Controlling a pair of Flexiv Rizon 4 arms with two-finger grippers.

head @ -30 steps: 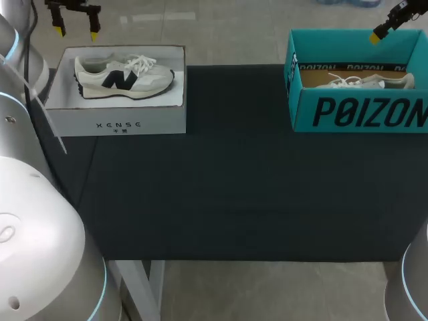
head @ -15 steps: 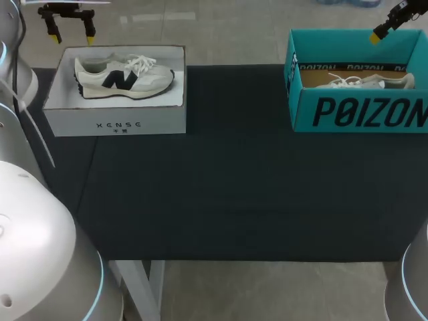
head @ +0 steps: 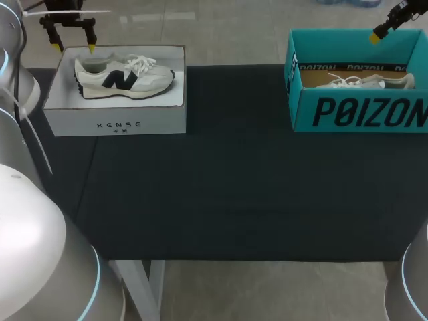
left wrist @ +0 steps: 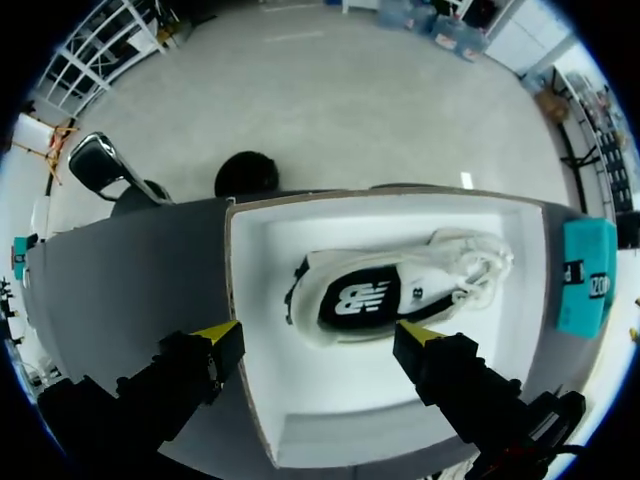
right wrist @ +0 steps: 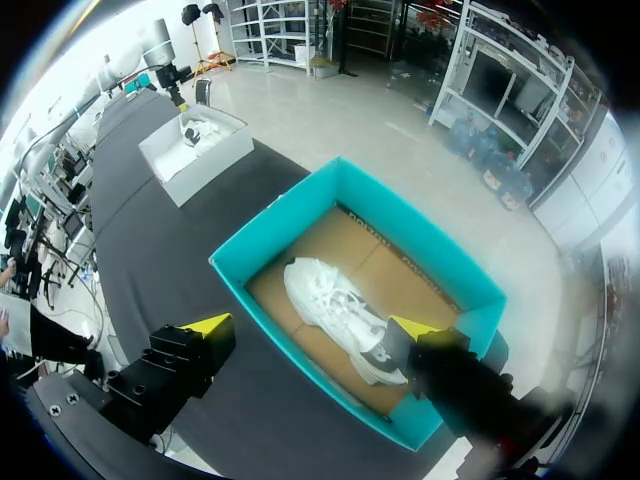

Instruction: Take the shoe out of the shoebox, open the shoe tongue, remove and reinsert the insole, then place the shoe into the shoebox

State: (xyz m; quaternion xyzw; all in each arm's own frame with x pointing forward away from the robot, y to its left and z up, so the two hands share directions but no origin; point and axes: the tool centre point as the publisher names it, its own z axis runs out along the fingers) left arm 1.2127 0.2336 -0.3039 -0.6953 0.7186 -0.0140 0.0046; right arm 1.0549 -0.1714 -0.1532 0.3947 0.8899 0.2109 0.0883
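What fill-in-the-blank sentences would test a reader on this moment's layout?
The left gripper hovers over the white shoebox with its fingers ____.
The right gripper hangs open over the teal shoebox, which holds a pale ____.
The black-and-white shoe lies ____ the white shoebox.
Missing words: open; shoe; inside.

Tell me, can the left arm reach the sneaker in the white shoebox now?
Probably yes. The open left gripper hangs over the white shoebox near the heel of the sneaker; the box has no lid and nothing covers the sneaker.
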